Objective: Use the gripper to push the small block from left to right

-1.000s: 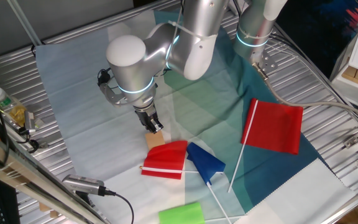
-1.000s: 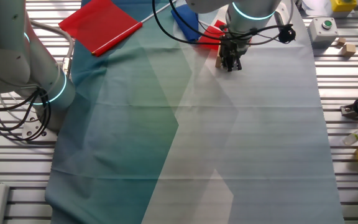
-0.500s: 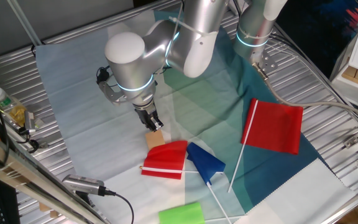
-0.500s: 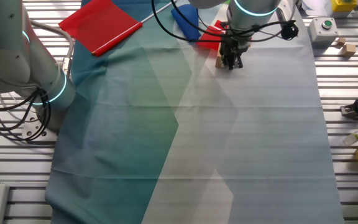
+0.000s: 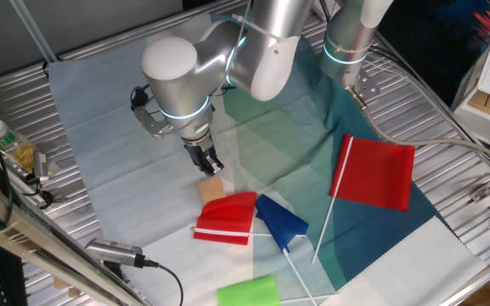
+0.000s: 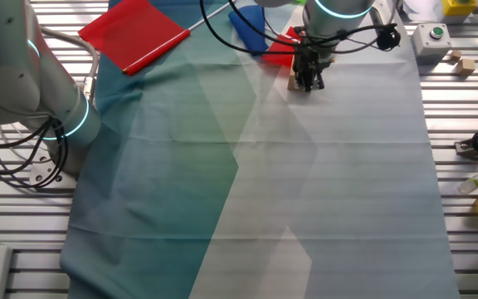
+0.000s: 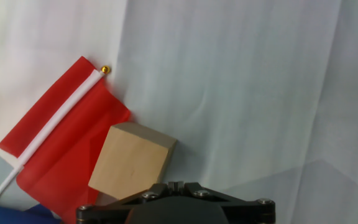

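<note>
The small tan wooden block (image 5: 213, 189) lies on the pale cloth, its edge against the small red flag (image 5: 226, 218). My gripper (image 5: 210, 167) is shut and empty, its tip just above and beside the block on the side away from the flag. In the other fixed view the gripper (image 6: 309, 82) stands right beside the block (image 6: 292, 82). In the hand view the block (image 7: 132, 163) lies close in front of the closed fingertips (image 7: 176, 185), a little to the left, partly over the red flag (image 7: 67, 134).
A blue flag (image 5: 281, 223) and a large red flag (image 5: 379, 172) lie to the right of the block. A bright green piece (image 5: 247, 291) sits at the front edge. A slimmer silver arm (image 5: 351, 34) stands at the back. A bottle (image 5: 11, 144) is at the left.
My gripper has drawn back a little from the block, up in the one fixed view. The block and the flags have not moved.
</note>
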Robot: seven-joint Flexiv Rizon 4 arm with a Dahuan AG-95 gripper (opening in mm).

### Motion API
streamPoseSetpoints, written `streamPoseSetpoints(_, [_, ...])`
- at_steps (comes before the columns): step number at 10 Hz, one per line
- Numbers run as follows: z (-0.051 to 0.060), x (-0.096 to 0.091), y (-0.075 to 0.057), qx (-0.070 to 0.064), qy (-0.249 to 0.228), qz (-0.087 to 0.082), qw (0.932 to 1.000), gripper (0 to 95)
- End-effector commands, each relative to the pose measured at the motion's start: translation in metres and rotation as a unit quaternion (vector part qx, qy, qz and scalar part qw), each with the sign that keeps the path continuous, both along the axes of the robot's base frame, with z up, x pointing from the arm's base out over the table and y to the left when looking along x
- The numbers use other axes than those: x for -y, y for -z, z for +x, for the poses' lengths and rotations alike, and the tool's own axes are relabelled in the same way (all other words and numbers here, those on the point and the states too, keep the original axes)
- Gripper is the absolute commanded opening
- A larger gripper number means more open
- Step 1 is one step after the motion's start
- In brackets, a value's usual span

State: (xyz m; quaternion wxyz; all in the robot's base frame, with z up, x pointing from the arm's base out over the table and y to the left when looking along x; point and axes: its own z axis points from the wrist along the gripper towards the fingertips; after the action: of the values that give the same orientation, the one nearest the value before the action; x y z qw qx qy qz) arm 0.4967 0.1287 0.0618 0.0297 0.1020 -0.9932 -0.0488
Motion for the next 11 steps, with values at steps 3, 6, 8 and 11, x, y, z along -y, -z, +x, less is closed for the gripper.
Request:
streamPoseSetpoints(3, [-0.003, 0.001, -0.012, 0.0, -0.005, 0.0, 1.0, 0.0])
streamPoseSetpoints(6, [-0.004, 0.0, -0.02, 0.0, -0.006, 0.0, 1.0, 0.0])
streamPoseSetpoints(8, [-0.005, -0.002, -0.026, 0.001, -0.008, 0.0, 1.0, 0.0])
streamPoseSetpoints(11, [-0.005, -0.004, -0.031, 0.001, -0.009, 0.003, 1.0, 0.0])
